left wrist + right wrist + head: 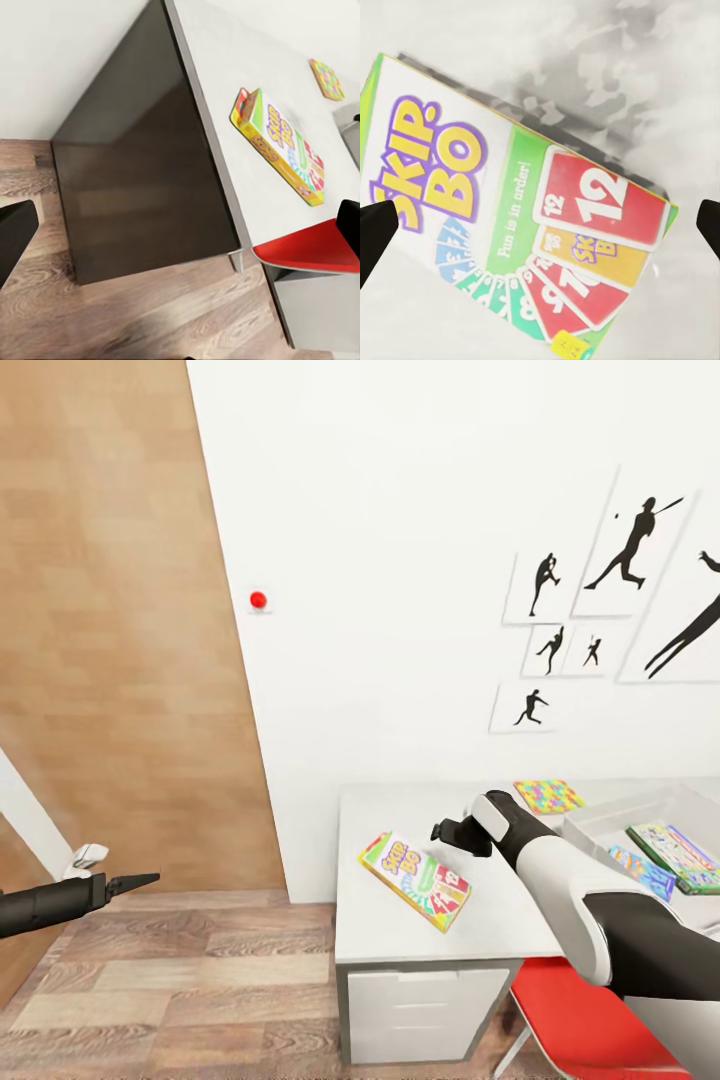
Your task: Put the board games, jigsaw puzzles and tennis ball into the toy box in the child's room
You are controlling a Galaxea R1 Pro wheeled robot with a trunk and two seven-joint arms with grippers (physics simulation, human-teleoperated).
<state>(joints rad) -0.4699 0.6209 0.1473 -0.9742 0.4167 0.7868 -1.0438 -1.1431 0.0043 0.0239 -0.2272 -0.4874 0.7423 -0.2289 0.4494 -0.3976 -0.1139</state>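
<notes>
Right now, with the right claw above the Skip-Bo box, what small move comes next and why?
Probably lower the right claw straight onto the Skip-Bo box. The right wrist view shows the box lying flat between the open fingertips, not yet touched, while the toy box waits further right.

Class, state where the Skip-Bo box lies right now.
In the head view, the Skip-Bo box lies flat on the table near its left front edge, just below the open right hand.
</notes>
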